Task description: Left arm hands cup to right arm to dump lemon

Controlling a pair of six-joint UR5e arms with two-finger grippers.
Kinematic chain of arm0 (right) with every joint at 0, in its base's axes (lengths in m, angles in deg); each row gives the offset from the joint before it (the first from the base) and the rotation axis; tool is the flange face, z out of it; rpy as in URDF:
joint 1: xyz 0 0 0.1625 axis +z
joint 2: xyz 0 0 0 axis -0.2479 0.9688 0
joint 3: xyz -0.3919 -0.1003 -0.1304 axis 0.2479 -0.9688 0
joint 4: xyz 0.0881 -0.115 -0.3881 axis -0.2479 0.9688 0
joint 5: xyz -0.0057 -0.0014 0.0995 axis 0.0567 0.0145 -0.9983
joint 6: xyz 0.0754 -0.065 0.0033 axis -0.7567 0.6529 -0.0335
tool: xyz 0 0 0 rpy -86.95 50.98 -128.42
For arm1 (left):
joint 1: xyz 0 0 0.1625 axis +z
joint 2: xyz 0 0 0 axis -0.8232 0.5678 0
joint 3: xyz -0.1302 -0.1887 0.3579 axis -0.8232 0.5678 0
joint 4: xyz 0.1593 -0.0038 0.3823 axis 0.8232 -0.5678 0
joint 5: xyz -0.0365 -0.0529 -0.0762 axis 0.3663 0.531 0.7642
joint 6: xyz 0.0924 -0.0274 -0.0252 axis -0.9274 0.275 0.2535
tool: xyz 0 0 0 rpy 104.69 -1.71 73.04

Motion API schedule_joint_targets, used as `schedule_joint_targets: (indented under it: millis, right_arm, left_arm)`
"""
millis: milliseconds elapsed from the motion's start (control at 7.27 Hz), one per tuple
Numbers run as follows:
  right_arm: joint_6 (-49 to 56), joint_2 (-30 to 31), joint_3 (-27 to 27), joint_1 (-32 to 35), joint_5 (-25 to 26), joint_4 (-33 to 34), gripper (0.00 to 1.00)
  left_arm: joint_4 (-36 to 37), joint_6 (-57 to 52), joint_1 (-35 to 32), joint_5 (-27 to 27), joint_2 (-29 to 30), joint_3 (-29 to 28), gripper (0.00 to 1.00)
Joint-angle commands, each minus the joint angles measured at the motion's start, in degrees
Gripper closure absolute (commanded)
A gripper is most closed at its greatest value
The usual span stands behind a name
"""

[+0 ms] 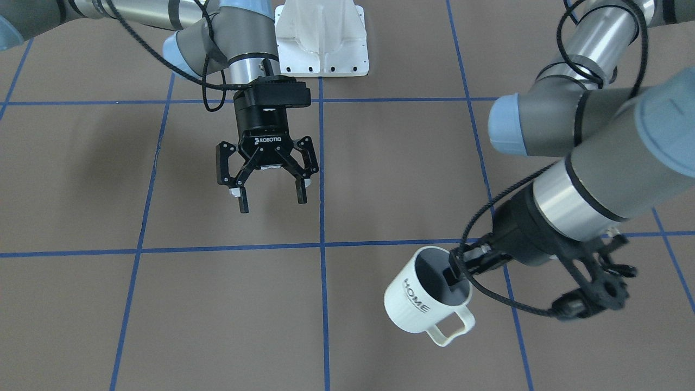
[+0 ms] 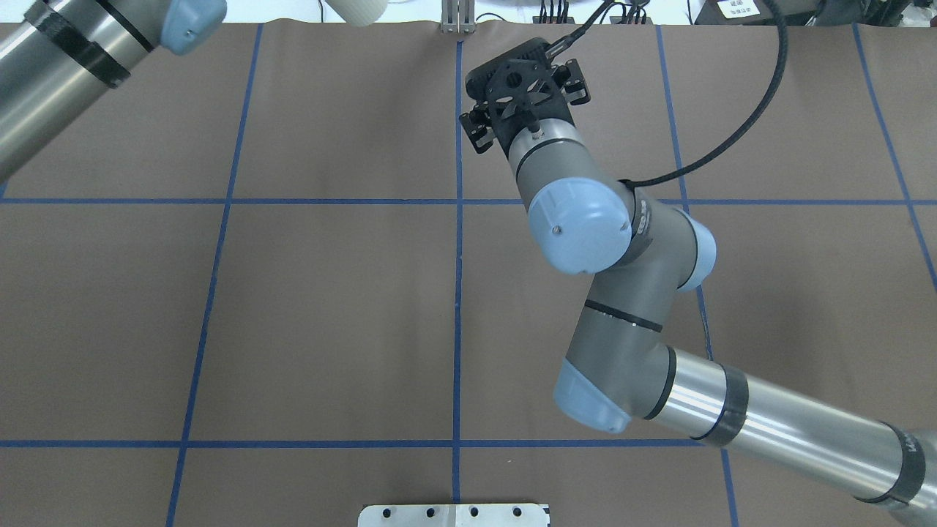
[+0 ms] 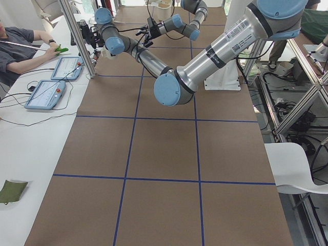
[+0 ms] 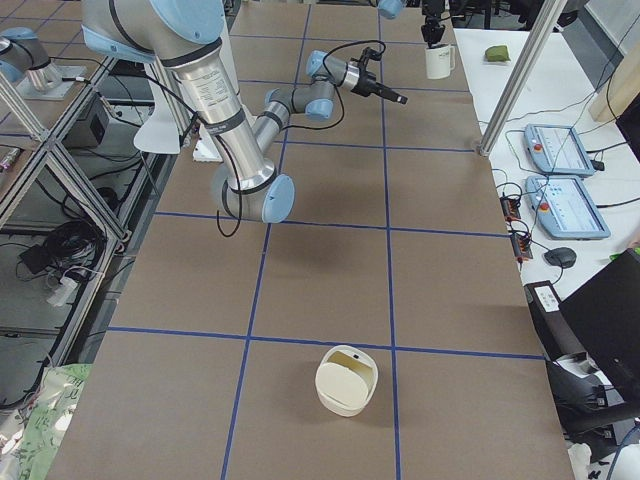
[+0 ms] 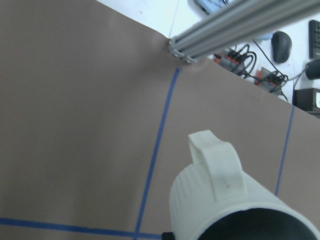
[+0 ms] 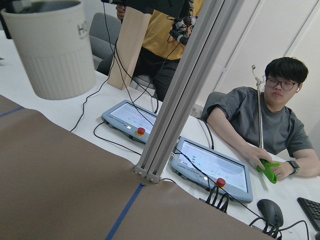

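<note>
My left gripper (image 1: 455,274) is shut on the rim of the cup (image 1: 421,301), one finger inside the grey interior, and holds it above the table near its far edge. The cup is white and ribbed, marked "HOME", its squared handle pointing away from the gripper. It also shows in the left wrist view (image 5: 220,205), in the right wrist view (image 6: 50,47) and in the exterior right view (image 4: 438,62). My right gripper (image 1: 272,204), lettered "ROBOTIQ", is open and empty, apart from the cup. The lemon is not in view.
A cream tub (image 4: 347,380) stands on the table at its right end. A white mount plate (image 1: 321,38) sits by the robot's base. An aluminium post (image 6: 185,95), tablets (image 6: 212,167) and a seated operator (image 6: 270,120) lie beyond the far edge.
</note>
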Motion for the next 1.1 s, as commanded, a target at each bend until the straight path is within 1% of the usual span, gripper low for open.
schedule_joint_targets:
  millis: [0,138,275,413,550,688,825,963]
  right_arm:
    - [-5.51,0.21,0.08,7.26,-16.02,0.20,0.01]
    - [-8.33,0.12,0.16,10.42,-24.45,0.38,0.01]
    - [-12.10,0.30,0.16,13.76,-32.37,0.64,0.01]
    - [-14.48,0.38,1.30,17.36,-41.15,4.56,0.01]
    - [-14.68,0.30,5.05,21.32,-49.24,15.82,0.01]
    - [-14.16,0.21,7.61,24.49,-54.28,23.07,0.00]
    - [-13.63,0.64,7.90,29.39,-62.34,27.49,0.00]
    - [-11.11,1.78,8.16,34.40,-67.64,31.63,0.00]
  left_arm:
    - [14.85,-23.15,-5.69,-0.57,-1.24,-0.97,1.00]
    - [18.13,-31.95,-8.07,-1.97,-3.16,-0.97,1.00]
    - [19.90,-40.39,-9.66,-4.42,-5.70,-0.97,1.00]
    - [20.79,-46.92,-10.98,-6.53,-8.60,-0.80,1.00]
    - [20.80,-54.73,-12.21,-6.90,-12.28,-0.62,1.00]
    - [20.71,-58.28,-12.49,-6.99,-16.49,1.38,1.00]
    - [20.71,-57.62,-12.05,-7.08,-21.84,6.36,1.00]
    - [20.71,-53.61,-11.44,-7.69,-26.33,12.15,1.00]
